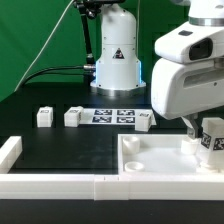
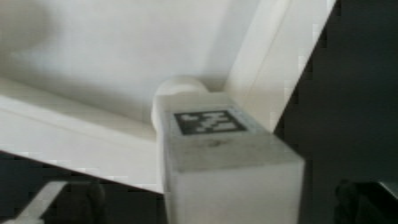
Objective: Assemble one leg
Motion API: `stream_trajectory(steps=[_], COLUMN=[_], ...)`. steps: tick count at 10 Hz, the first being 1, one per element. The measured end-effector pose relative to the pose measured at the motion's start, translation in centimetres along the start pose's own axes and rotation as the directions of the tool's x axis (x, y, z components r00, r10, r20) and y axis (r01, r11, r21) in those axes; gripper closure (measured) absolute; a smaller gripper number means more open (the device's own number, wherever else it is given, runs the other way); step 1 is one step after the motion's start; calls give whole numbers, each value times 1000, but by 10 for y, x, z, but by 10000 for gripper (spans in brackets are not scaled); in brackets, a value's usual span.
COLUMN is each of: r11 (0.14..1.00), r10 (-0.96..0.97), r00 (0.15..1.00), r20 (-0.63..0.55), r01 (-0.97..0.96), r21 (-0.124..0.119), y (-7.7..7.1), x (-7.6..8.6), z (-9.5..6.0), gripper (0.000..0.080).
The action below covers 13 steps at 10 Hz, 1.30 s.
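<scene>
The open pincer (image 1: 203, 137) is around a small white plastic tagged leg (image 2: 215, 150). Its end sits at a corner socket of the large white square tray (image 1: 150, 162) on the black table (image 1: 60, 145).

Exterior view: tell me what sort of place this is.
Likely a robotics lab bench: a green backdrop behind a black table, the marker board, and a robot arm over tagged white furniture parts such as the leg.

White robot arm (image 1: 190, 75), smooth rounded shells.
Base (image 1: 115, 50) w/ black triangle label (image 1: 117, 57), blue glow (image 1: 100, 88) at foot; black cables (image 1: 50, 70) alongside; dark seams.
</scene>
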State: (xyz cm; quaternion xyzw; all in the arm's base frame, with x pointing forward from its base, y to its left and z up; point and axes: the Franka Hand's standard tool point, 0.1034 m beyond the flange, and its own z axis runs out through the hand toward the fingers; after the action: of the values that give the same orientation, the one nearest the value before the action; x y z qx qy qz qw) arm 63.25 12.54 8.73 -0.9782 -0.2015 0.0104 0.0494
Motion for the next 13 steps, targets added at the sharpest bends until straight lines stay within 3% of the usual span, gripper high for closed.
stream_trajectory(steps=[2,4,5,6,9,10,13], r11=[1000,1000,1000,1000,998,977,809], r10=[-2,-2,-2,10,69,214,588], r00=[1000,1000,1000,1000,998,977,809], r20=[-5,-5,-6,-5,-6,-8,-12], r01=[2,2,2,-10,-69,-214,-588], r21=[-2,-2,-2,-3,-1,-2,2], y=[1,1,1,3,4,6,9], x=[-1,-1,-1,-1,-2,-2,-4], z=[3,3,3,3,2,3,4], gripper=[150,425,425,505,505,505,506])
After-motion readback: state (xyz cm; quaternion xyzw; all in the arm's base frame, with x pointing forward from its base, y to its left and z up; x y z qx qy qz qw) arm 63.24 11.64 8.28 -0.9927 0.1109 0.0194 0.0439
